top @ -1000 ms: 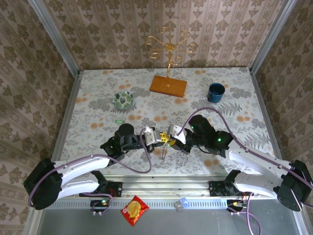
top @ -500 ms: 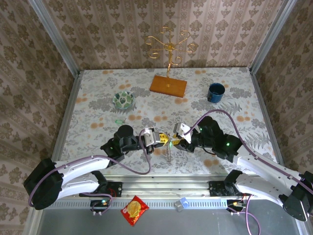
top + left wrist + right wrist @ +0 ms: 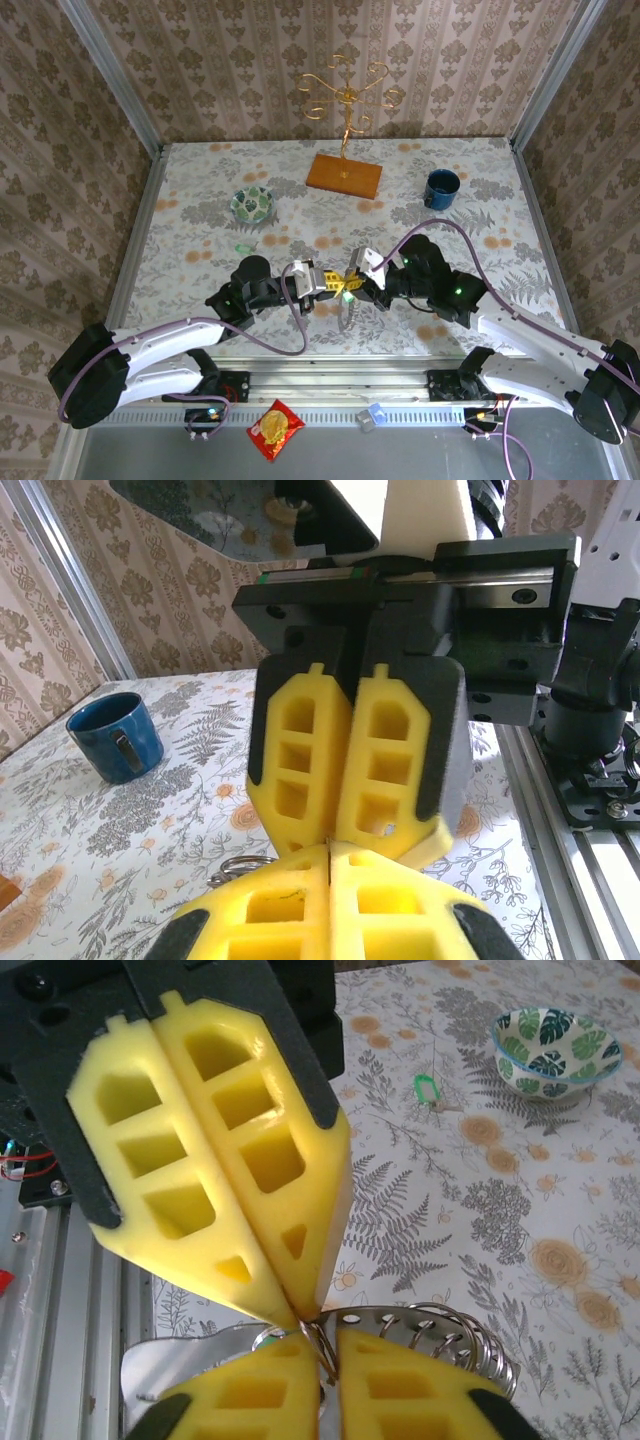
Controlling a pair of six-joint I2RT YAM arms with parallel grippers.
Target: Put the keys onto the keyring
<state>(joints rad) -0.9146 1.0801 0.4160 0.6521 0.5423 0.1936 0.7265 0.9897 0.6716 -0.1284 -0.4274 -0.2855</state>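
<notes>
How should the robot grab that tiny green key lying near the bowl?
The green key lies flat on the table, so come straight down from above and pinch its green head across the sides; that looks its chunkiest part. The bowl stands apart, so there should be room.

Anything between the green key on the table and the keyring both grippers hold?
Nothing visible. In the right wrist view, bare tablecloth runs from the green key to the keyring; the bowl sits off to the side.
</notes>
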